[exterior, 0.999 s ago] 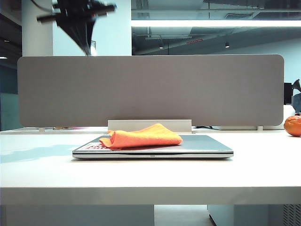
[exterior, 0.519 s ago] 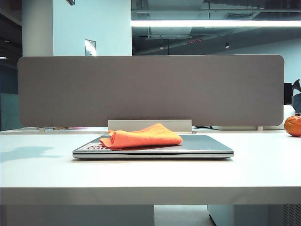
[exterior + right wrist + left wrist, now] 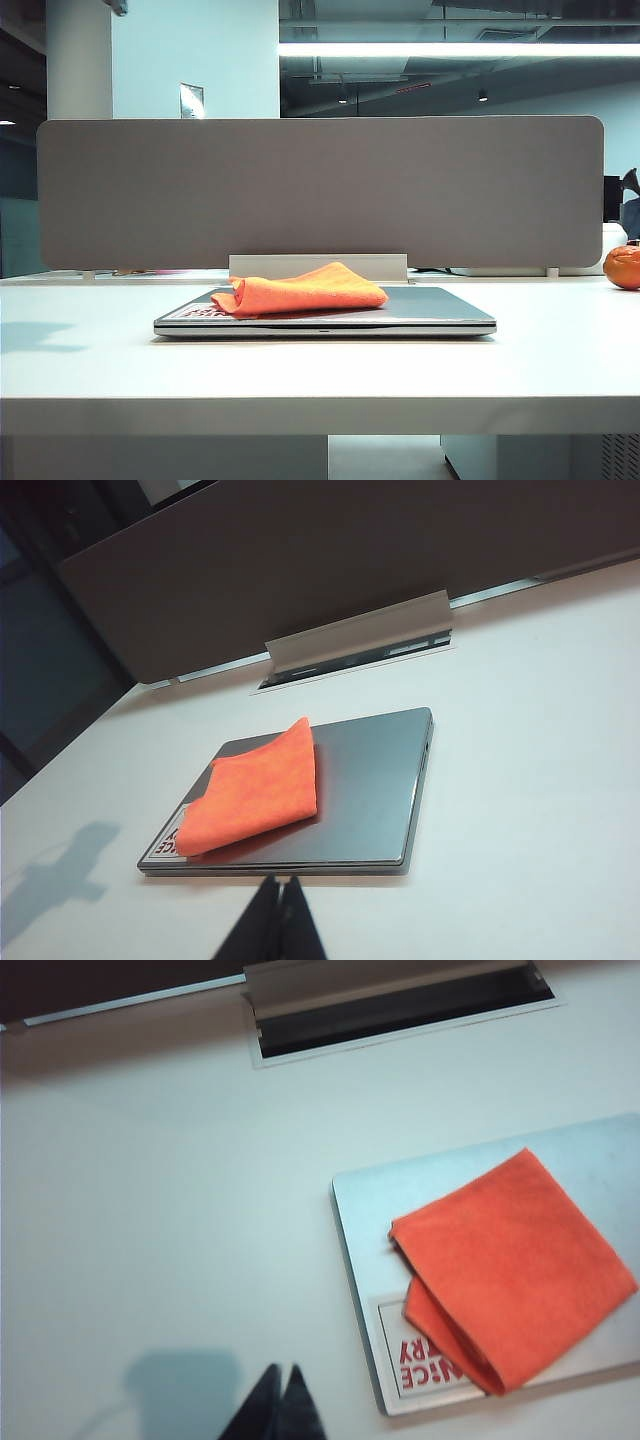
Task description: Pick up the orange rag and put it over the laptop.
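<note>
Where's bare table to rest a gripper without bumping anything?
Bare table left of the laptop and along its front edge; the right side is clear up to the orange ball. The rag crowds the lid's left half. Left gripper and right gripper hang shut above.

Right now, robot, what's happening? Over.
Left gripper shut, empty, above the table beside the laptop. Right gripper shut, empty. Orange rag on laptop. Nothing in the way.
</note>
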Available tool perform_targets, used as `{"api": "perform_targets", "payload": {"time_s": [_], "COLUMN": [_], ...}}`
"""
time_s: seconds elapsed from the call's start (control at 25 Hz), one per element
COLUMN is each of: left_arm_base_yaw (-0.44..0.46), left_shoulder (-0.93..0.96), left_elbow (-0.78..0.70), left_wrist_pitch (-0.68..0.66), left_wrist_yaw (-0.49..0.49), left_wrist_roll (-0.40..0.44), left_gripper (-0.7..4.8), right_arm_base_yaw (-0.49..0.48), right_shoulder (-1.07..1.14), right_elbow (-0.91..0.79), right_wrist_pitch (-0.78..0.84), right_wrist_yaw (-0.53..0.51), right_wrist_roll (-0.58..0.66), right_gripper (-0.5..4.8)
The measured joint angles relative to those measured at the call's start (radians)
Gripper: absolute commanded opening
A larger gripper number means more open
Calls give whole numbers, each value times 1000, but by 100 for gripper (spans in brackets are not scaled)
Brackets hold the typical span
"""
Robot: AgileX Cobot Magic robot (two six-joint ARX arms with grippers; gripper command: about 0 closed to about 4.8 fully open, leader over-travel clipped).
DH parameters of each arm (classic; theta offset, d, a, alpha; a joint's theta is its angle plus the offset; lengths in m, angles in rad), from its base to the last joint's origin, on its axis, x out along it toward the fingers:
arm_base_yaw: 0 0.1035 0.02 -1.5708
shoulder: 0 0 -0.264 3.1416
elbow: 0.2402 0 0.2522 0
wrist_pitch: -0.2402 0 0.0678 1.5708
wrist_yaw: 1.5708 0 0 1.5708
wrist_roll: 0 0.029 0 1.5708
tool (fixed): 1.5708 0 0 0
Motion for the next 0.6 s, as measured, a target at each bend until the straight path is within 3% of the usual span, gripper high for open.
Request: {"api": "perform_targets", "payload": {"time_s": [0.36, 0.6], "left_arm_base_yaw": [0, 0], "left_shoulder": [-251, -312], "left_elbow": [-406, -494], "left_wrist_pitch": [159, 154], "left_wrist_yaw": [0, 5], "left_wrist_roll": [-29, -55], "left_gripper": [-7, -7], "right_arm_base_yaw": [0, 0], "right_shoulder": [0, 0], "right_elbow": [0, 0], "right_wrist_pitch": [-20, -20], "right_wrist_yaw": [-1, -1], "right_wrist_roll": [0, 0], "right_gripper": [-5, -5]}}
